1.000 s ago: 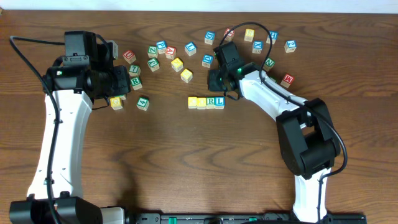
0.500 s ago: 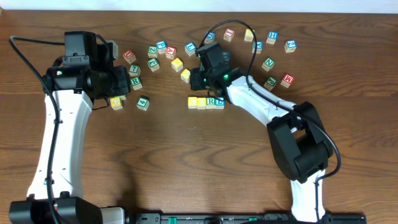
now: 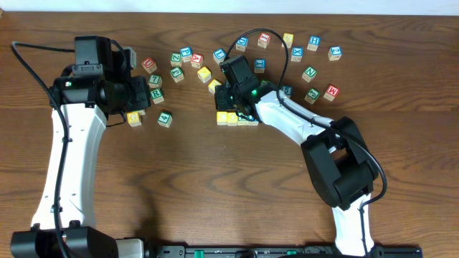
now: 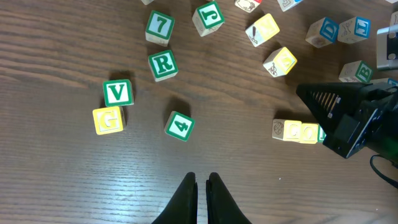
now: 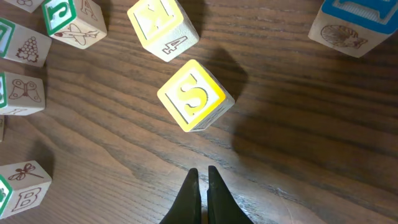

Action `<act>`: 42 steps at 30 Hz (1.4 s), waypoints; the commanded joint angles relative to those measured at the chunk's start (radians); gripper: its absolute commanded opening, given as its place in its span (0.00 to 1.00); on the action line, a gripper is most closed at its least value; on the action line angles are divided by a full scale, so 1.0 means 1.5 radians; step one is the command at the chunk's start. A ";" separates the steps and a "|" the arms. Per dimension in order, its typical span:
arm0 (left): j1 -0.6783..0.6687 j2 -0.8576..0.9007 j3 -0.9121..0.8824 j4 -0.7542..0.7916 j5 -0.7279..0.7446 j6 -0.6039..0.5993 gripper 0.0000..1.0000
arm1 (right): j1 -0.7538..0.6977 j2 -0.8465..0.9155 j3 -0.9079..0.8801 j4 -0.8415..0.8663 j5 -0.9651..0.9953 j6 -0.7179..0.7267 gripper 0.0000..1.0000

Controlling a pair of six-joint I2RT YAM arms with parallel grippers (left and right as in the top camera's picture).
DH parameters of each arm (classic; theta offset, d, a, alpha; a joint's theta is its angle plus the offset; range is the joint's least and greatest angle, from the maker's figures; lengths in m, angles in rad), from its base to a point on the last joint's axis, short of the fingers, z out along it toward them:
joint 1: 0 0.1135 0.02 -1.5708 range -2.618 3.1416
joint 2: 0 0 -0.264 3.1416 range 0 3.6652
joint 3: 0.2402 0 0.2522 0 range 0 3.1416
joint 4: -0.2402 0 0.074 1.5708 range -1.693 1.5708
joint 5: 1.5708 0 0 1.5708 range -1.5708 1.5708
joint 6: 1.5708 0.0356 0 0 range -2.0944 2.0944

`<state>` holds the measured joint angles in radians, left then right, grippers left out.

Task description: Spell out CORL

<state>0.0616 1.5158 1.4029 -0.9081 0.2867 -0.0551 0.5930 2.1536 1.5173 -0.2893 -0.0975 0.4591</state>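
A row of letter blocks (image 3: 227,119) lies mid-table; its two left blocks are yellow, and my right arm covers its right end. The row also shows in the left wrist view (image 4: 295,130), partly behind the right gripper. My right gripper (image 3: 228,99) is shut and empty, hovering just behind the row's left end. In the right wrist view its fingertips (image 5: 202,173) point at a yellow S block (image 5: 194,95). My left gripper (image 3: 138,93) is shut and empty, high over the left block cluster; its fingertips (image 4: 202,180) show below a green 4 block (image 4: 180,125).
Loose blocks lie near the left gripper: V (image 4: 118,93), G (image 4: 107,119), R (image 4: 163,64), 7 (image 4: 160,26). Several more blocks are scattered along the back of the table (image 3: 308,72). A second yellow block (image 5: 163,25) and a blue block (image 5: 359,23) lie behind the S.
My right gripper has swung left from just behind the right end of the row to just behind the left end of the row. The left arm has not moved.
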 commanded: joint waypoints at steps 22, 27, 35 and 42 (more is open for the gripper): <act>-0.002 0.001 -0.004 0.000 0.008 -0.006 0.08 | 0.024 0.013 0.009 -0.055 0.001 0.041 0.01; -0.002 0.001 -0.004 0.000 0.008 -0.006 0.08 | 0.024 0.013 0.009 -0.062 0.001 0.044 0.01; -0.002 0.001 -0.004 0.000 0.008 -0.006 0.07 | 0.024 0.013 0.009 -0.067 0.000 0.045 0.01; -0.002 0.001 -0.005 0.000 0.008 -0.006 0.08 | 0.024 0.013 0.009 -0.070 -0.007 0.045 0.01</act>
<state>0.0616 1.5158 1.4029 -0.9081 0.2867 -0.0551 0.6205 2.1536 1.5177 -0.3923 -0.1013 0.5156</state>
